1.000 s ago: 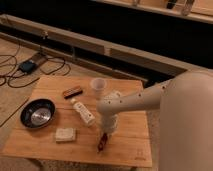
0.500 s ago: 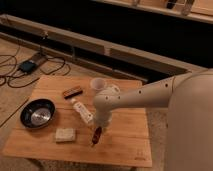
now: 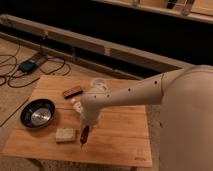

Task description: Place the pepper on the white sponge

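The pepper (image 3: 84, 136) is a small slender dark red piece hanging point-down from my gripper (image 3: 86, 128), just above the wooden table (image 3: 120, 140). The gripper is shut on its upper end. The white sponge (image 3: 65, 134) is a small off-white block lying on the table just left of the pepper, a short gap away. My white arm (image 3: 130, 95) reaches in from the right and hides part of the table's middle.
A dark metal bowl (image 3: 38, 113) sits at the table's left. A flat reddish-brown bar (image 3: 73, 92) lies at the back left. A white labelled bottle (image 3: 77, 106) lies partly behind the arm, and a pale cup (image 3: 99, 83) stands at the back. Cables (image 3: 25, 65) lie on the floor to the left.
The gripper has carried the pepper leftward, from right of the sponge's side to close beside the sponge. The arm has swung left with it. The other objects have not moved.
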